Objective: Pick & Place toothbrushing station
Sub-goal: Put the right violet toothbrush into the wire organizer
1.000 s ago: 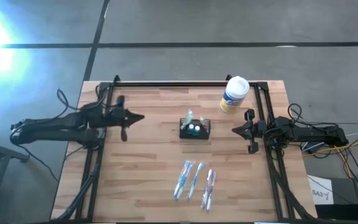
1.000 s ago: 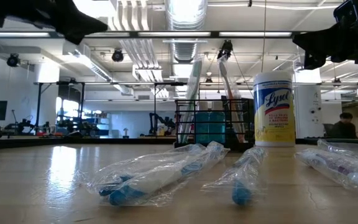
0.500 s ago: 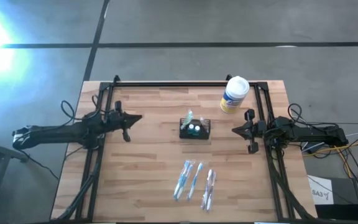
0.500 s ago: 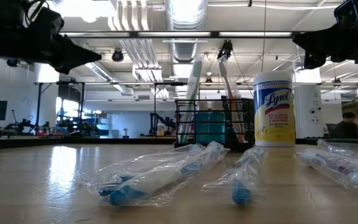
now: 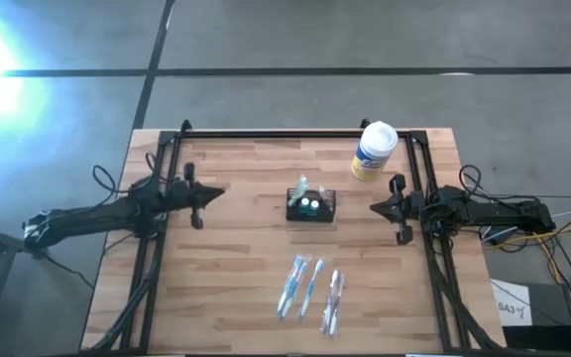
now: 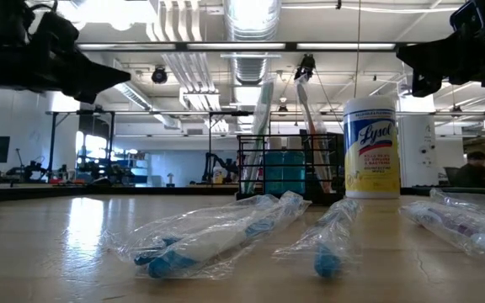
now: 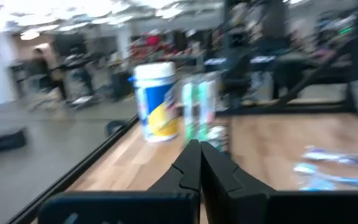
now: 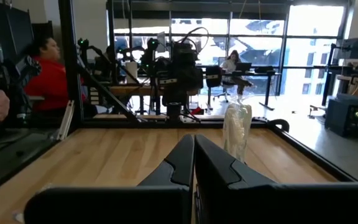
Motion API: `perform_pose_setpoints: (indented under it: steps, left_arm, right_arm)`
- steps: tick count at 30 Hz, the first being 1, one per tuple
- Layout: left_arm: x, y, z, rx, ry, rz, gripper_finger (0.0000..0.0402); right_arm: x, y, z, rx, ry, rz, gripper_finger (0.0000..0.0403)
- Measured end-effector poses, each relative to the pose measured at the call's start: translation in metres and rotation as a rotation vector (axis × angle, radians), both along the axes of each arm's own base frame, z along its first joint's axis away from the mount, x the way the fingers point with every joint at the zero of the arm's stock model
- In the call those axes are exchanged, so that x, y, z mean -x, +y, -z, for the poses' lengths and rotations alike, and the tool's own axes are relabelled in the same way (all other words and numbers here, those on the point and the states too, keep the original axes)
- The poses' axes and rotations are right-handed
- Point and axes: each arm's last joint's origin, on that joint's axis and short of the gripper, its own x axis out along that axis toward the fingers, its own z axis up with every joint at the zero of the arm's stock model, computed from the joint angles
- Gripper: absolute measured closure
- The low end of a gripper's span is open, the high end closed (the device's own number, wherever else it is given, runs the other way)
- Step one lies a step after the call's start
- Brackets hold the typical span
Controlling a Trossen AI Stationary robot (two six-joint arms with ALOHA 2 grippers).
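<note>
Currently, two arms are in view, one at each side edge of the table [image 5: 226,248]. The left gripper [image 5: 218,190] has its fingers pressed together and holds nothing; the right gripper [image 5: 374,208] likewise has its fingers together and holds nothing.

One toothbrushing station [image 5: 310,204], a black wire-mesh caddy, stands upright on the table between the two grippers, well apart from both and somewhat nearer the right one. It carries upright brushes and two white-capped items; the exact brush count cannot be told.

One white canister [image 5: 373,151] with a yellow label stands near the right gripper, at the table's rear edge beyond it.

About five wrapped toothbrushes [image 5: 310,288] in clear plastic lie side by side on the table, forward of the station and apart from both grippers.

In the low view the station [image 6: 289,172] is partly screened by the wrapped toothbrushes [image 6: 217,231], and both arms are cut off at the upper frame edge. The left wrist view is blurred; the station [image 7: 199,115] and canister [image 7: 156,101] show ahead of the closed fingers [image 7: 185,168]. In the right wrist view a person in red [image 8: 48,81] sits beyond the table
</note>
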Motion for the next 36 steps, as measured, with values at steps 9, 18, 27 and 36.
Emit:
perform_pose_setpoints:
  steps: [9,18,27,36]
  left_arm:
    - [0.005,-0.003,0.007,0.008,-0.034,0.098,0.0397]
    - [0.007,-0.004,0.004,-0.017,-0.059,0.131,0.0394]
    - [0.007,-0.005,0.004,0.054,-0.067,0.143,0.0387]
    - [0.007,-0.005,0.004,0.106,-0.073,0.152,0.0395]
  right_arm:
    - [0.000,0.000,0.000,-0.030,-0.001,0.009,0.0394]
    - [0.001,-0.002,-0.009,-0.173,-0.024,0.033,0.0394]
    - [-0.015,0.000,-0.057,-0.316,0.139,0.022,0.0394]
    - [-0.075,0.036,-0.103,-0.330,0.571,0.085,0.0394]
